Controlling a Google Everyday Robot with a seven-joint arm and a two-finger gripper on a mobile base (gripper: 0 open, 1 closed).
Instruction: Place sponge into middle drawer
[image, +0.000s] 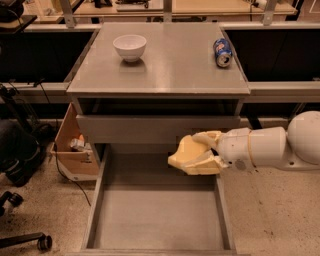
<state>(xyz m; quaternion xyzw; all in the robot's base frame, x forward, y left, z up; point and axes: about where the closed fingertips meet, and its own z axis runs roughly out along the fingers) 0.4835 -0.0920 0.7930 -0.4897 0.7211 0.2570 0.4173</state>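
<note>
My gripper (196, 154) reaches in from the right on a white arm and is shut on the yellow sponge (181, 153), which sits between the cream fingers. It hangs a little above the back right part of the middle drawer (150, 215). The drawer is pulled out wide, a long grey tray with a flat floor and thin side walls. Nothing lies in the part of the drawer I can see.
A drawer with a plain grey front panel (150, 129) sits just above and behind the gripper. On the cabinet top stand a white bowl (129, 47) and a lying soda can (222, 52). A cardboard box (75, 147) and a chair base (20, 235) are at the left.
</note>
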